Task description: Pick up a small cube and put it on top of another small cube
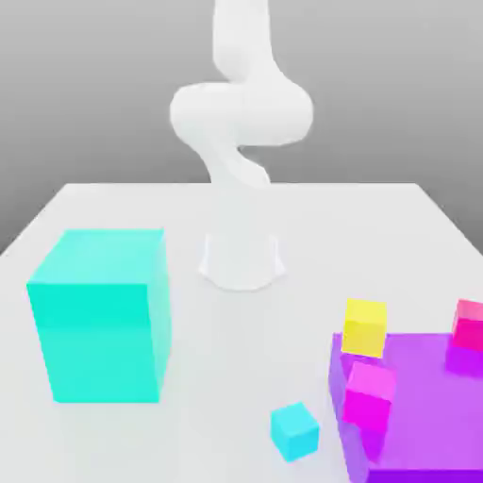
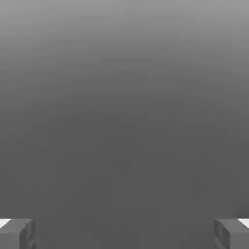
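"How's the gripper (image 2: 125, 233)?"

"In the hand view, released: its two fingers stand wide apart, nothing between them."

"And the exterior view?"

"The arm (image 1: 241, 113) rises from its base toward the table's (image 1: 236, 203) far edge. The task's cubes are all down, none stacked. The cyan cube (image 1: 294, 432) sits on the table, just beside the purple slab's (image 1: 424, 406) edge on the exterior view's left."

"The others?"

"On the slab: yellow cube (image 1: 364, 327) by its far corner on the exterior view's left, magenta cube (image 1: 369, 396) along that same side edge, red cube (image 1: 469, 325) by the far edge. The big turquoise block (image 1: 99, 321) is on the table, well apart from the slab."

"Which one gets moved?"

"Can't tell; the task names no colour."

"So, progress?"

"None visible, I'd judge. Reaching, gripping, lifting, stacking and letting go are all left."
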You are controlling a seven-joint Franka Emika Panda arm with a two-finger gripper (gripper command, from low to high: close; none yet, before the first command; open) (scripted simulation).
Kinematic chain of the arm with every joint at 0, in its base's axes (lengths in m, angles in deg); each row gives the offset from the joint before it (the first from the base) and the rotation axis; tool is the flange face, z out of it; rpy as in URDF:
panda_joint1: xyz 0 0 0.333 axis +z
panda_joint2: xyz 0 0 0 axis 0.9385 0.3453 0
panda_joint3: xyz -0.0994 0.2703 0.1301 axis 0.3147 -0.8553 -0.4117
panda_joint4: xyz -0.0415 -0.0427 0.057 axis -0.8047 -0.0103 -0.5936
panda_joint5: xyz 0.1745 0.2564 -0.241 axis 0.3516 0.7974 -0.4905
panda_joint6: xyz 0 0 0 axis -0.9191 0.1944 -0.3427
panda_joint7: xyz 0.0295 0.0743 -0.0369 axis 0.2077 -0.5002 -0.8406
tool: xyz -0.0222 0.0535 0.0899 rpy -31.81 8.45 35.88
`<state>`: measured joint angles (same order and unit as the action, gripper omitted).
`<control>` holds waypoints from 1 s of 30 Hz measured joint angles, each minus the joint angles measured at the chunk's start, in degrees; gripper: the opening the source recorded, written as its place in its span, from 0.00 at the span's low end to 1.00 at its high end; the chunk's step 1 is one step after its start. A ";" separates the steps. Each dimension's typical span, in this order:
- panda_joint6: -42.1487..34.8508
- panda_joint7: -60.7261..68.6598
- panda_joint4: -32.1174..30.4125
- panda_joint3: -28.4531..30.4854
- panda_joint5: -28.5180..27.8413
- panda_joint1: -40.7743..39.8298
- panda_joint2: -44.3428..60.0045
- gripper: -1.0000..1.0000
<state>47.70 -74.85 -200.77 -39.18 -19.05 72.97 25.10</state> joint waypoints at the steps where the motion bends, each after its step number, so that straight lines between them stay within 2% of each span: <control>1: 0.43 2.57 -0.30 0.61 0.30 1.37 2.27 0.50; 13: 5.10 30.66 -3.53 2.97 2.94 12.74 27.61 0.50; 20: 8.07 43.66 -5.44 0.98 0.16 17.07 41.80 0.50; 24: 15.37 45.52 -6.35 0.92 0.16 16.84 49.79 0.50; 25: 16.92 45.63 -6.51 0.89 0.23 16.79 51.23 0.00; 30: 16.79 45.70 -6.51 0.87 0.32 16.74 51.23 0.00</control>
<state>64.49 -29.15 -207.28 -38.31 -18.73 89.71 76.33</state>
